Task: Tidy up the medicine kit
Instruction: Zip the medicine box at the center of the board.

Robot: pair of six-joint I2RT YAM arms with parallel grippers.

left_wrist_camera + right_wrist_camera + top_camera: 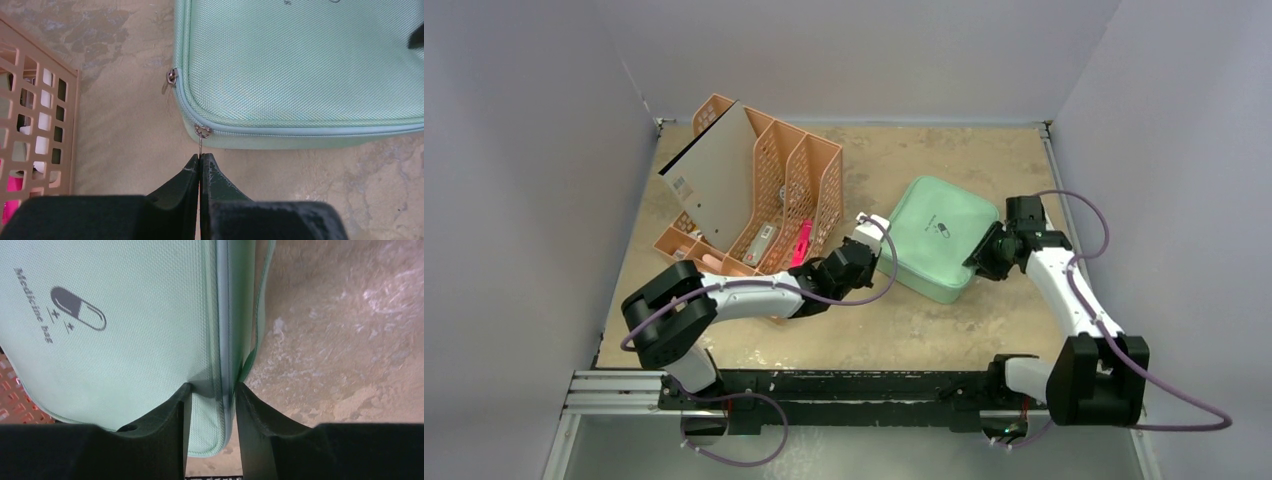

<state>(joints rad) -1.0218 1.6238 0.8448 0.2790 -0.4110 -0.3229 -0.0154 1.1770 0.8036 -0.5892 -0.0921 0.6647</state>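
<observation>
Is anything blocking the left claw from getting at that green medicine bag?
Nothing visible does. The left gripper is shut on a zipper pull at a corner of the medicine kit; the orange rack stands to one side, apart from it.

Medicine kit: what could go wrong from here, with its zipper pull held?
1. The left gripper has its jaws shut on only the tip of the zipper pull; it could slip out.
2. The right gripper straddles the edge of the medicine kit; if its jaws are loose, the kit may slide when pulled.
</observation>
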